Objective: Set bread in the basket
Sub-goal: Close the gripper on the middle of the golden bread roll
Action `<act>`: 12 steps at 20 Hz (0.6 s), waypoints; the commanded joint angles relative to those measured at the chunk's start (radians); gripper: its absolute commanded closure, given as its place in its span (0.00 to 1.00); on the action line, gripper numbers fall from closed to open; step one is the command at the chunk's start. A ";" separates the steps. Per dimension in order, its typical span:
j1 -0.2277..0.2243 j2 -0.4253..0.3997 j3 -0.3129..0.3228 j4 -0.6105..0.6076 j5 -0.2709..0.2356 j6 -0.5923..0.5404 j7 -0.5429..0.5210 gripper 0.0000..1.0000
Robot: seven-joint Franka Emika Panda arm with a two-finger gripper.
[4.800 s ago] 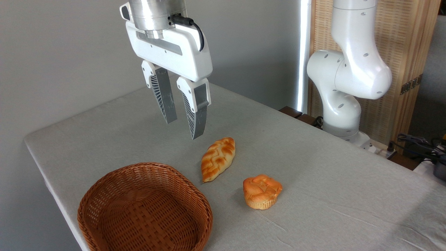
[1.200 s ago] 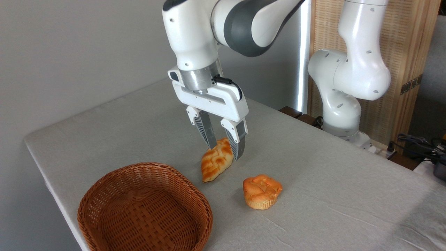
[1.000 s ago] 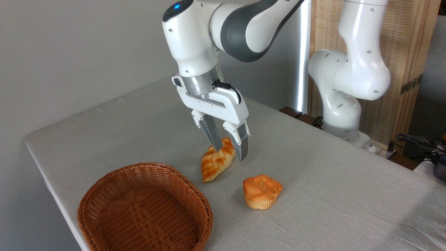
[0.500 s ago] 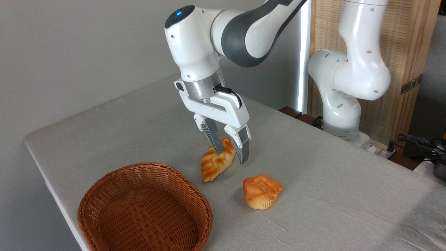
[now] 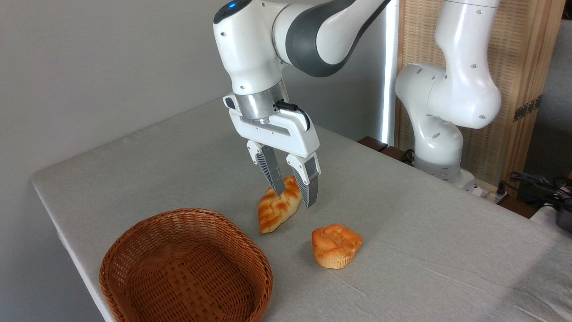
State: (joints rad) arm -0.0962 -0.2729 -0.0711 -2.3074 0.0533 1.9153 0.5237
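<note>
Golden bread point(image 5: 276, 209) sits between the open fingers (far end only).

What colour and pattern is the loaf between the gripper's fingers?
Golden-orange, glossy, with a braided crust; the bread shows clearly in the fixed camera view.

- Gripper point(image 5: 295, 197) down over the far end of the bread point(image 5: 278, 205), fingers either side of that end, wide open, not gripping it.
- Near tip of the bread down at the grey table point(image 5: 134, 165).
- Basket point(image 5: 185, 268) left of and nearer than the bread, apart from it.
- Round bun point(image 5: 335, 245) right of the bread, apart.
</note>
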 commanded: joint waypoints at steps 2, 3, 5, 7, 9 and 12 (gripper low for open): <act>0.001 0.011 -0.006 -0.021 -0.091 0.089 -0.025 0.00; 0.001 0.015 -0.006 -0.021 -0.107 0.097 -0.025 0.00; 0.001 0.017 -0.006 -0.023 -0.127 0.108 -0.025 0.00; -0.002 0.026 -0.007 -0.036 -0.127 0.110 -0.025 0.00; -0.005 0.028 -0.027 -0.084 -0.127 0.142 -0.025 0.00; -0.005 0.028 -0.049 -0.118 -0.121 0.179 -0.024 0.11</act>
State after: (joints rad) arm -0.0981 -0.2368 -0.0986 -2.3724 -0.0594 2.0467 0.5218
